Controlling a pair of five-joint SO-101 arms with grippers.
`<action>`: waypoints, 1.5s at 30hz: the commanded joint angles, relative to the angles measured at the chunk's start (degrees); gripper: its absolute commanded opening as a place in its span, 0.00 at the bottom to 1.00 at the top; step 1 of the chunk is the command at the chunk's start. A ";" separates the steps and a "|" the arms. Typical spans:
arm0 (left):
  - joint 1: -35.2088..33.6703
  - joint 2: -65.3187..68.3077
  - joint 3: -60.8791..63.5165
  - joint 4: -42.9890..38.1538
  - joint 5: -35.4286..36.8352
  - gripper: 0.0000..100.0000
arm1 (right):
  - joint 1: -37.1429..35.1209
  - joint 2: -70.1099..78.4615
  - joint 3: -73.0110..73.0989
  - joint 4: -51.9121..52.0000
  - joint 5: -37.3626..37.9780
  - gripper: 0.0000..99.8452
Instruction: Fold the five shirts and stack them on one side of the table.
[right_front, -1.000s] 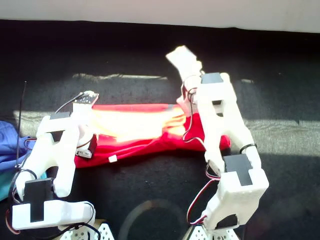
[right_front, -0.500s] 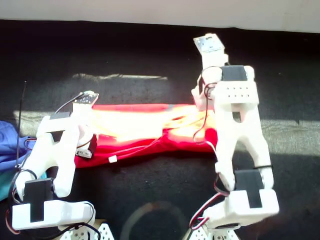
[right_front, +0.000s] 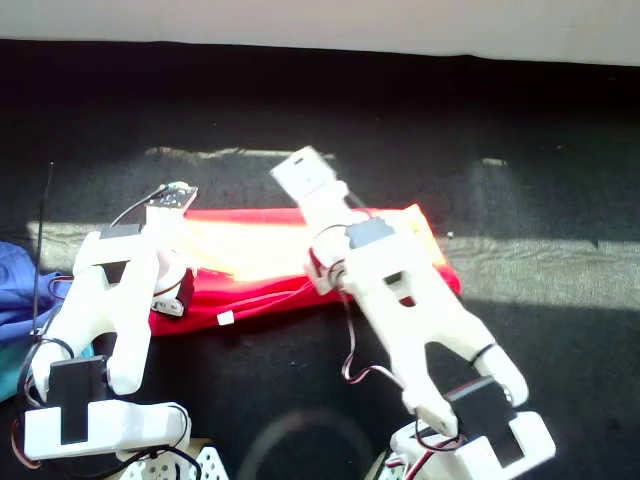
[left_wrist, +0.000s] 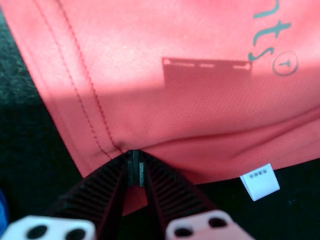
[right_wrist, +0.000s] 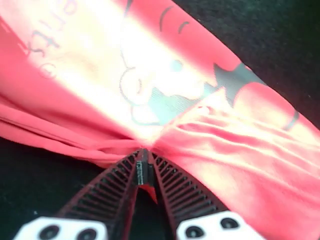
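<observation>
The red shirt lies as a long, flattened band across the middle of the dark, felt-like table. Its fine mesh knit carries stitched hems and teal print. The left gripper has its ribbed black jaws pinched on the hemmed edge, near 1 square white tag. The right gripper is clamped on a puckered fold.

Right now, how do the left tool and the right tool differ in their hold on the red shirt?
The left tool pinches the red shirt beside a stitched hem at one end, while the right tool pinches it nearer the middle. Cloth around the left tool lies flat; cloth at the right tool is bunched into wrinkles. Both are shut on the shirt's edge.
</observation>
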 joint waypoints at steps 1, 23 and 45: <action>-1.80 0.40 0.13 -1.85 -0.62 0.01 | -3.74 3.74 -3.91 -2.42 -1.85 0.01; -1.89 0.40 0.13 -1.85 -0.62 0.01 | -6.64 7.78 -12.35 9.27 -10.37 0.01; -1.89 0.40 0.13 -1.85 -0.62 0.01 | 10.42 0.84 1.27 4.88 -2.90 0.01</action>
